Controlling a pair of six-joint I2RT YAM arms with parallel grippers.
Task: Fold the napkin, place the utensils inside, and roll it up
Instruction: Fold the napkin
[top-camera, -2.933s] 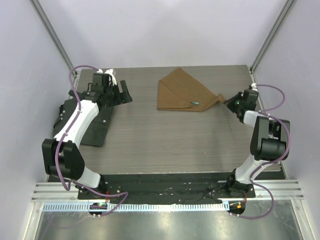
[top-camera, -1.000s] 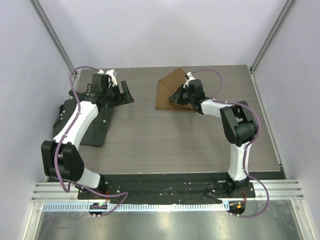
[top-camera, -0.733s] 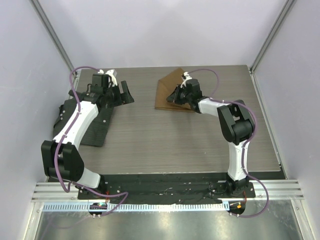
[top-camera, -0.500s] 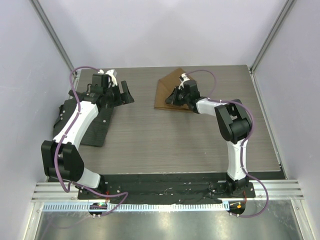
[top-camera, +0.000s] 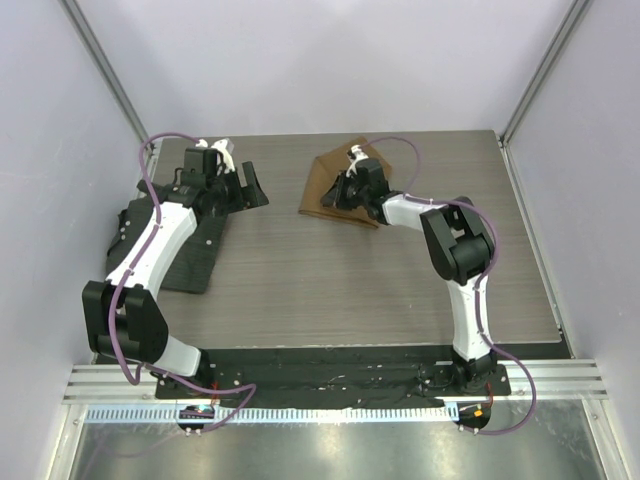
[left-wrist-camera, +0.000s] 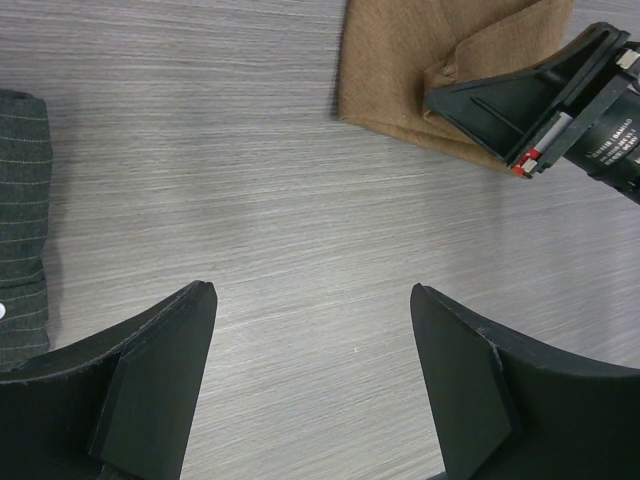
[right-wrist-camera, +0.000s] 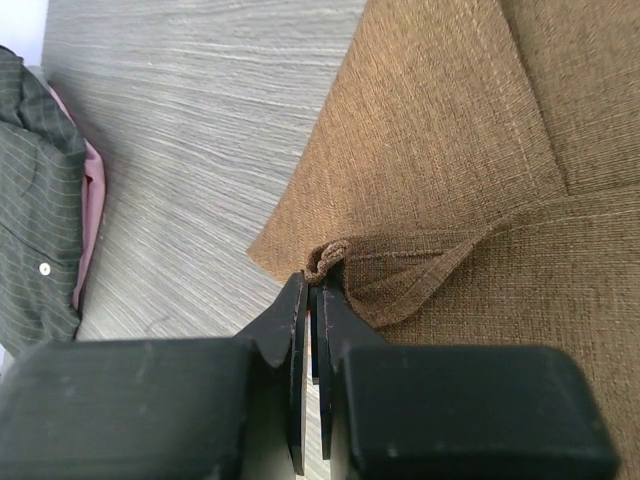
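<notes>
The tan-brown napkin (top-camera: 318, 175) lies at the back middle of the table, folded over itself. My right gripper (top-camera: 328, 200) is shut on a bunched corner of it (right-wrist-camera: 322, 268) and holds that corner near the napkin's left edge, low over the lower layer (right-wrist-camera: 450, 140). The napkin (left-wrist-camera: 400, 60) and the right gripper (left-wrist-camera: 440, 92) also show in the left wrist view. The knife is hidden; no utensil shows in any view. My left gripper (top-camera: 250, 188) is open and empty over bare table (left-wrist-camera: 312, 300), left of the napkin.
A dark grey striped garment (top-camera: 185, 255) lies at the table's left edge under the left arm, and shows at the left of both wrist views (left-wrist-camera: 20, 200) (right-wrist-camera: 40, 200), with a pink lining. The back wall stands just behind the napkin.
My right gripper has carried the napkin's right corner leftward across the cloth, folding it over the knife, which no longer shows. The left arm has not moved.
</notes>
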